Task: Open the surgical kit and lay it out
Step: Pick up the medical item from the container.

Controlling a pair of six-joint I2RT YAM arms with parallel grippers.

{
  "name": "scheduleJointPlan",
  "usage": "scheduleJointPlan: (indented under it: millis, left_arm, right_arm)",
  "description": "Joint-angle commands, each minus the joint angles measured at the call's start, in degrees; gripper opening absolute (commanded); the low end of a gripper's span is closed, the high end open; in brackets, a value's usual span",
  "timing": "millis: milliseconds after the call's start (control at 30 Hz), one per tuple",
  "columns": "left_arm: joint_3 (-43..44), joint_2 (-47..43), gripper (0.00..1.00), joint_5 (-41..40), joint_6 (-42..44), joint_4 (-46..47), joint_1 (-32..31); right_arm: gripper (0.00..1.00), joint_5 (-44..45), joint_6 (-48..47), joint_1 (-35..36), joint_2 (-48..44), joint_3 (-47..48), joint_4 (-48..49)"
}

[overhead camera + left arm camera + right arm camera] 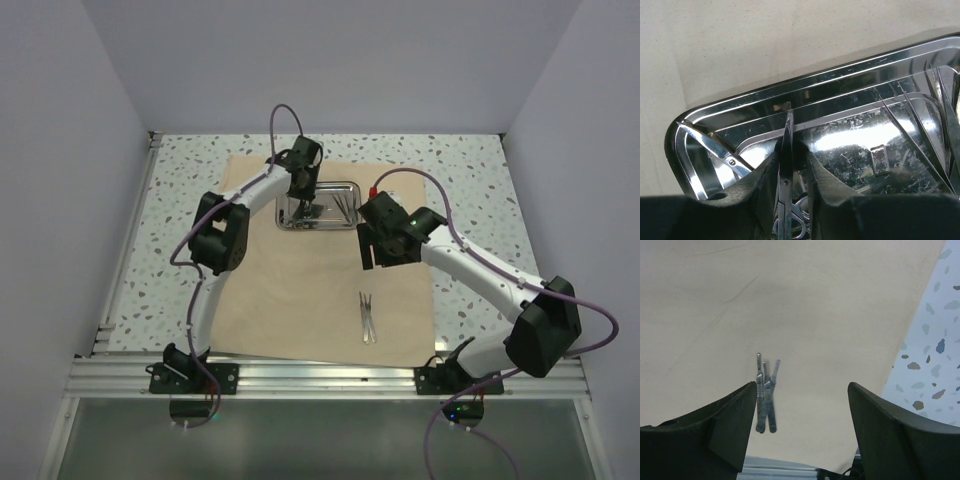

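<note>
Tan cloth wrap [300, 290] lies spread on the speckled surface [470, 170], with the steel tray [340, 185] near its far edge. The left wrist view shows the tray's contents. The left tool [795, 150] is inside it, jaws narrowed around slim scissors [786, 165]; a firm clench cannot be confirmed. Tweezers [920, 135] lie to the right. The right tool [801, 385] is released and empty above the cloth, with scalpel handles lying below it.
</note>
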Motion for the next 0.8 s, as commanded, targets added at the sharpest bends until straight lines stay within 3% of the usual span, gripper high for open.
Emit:
scheduleJointPlan:
  millis: [0,333,667,767]
  left_arm:
    - [-1.46,0.55,0.31,1.65,-1.39,0.08,0.02]
    - [7.24,1.09,0.15,-2.65,-1.92,-4.58,0.02]
    - [12.52,-2.52,0.13,-4.68,-3.23,-6.95,0.11]
    - [11.91,-4.18,0.05,-4.94,-5.08,-8.27,0.02]
  right_arm:
    - [0.77,0.32,-2.14,-0.63,0.33,2.28,1.14]
    - [0.77,-1.43,-3.46,-2.65,0.77,1.58,2.46]
    - [0.76,-2.58,-3.72,-2.92,0.51,1.49,3.25]
    - [0.76,-2.84,-3.46,-3.00,-0.10,1.14,3.51]
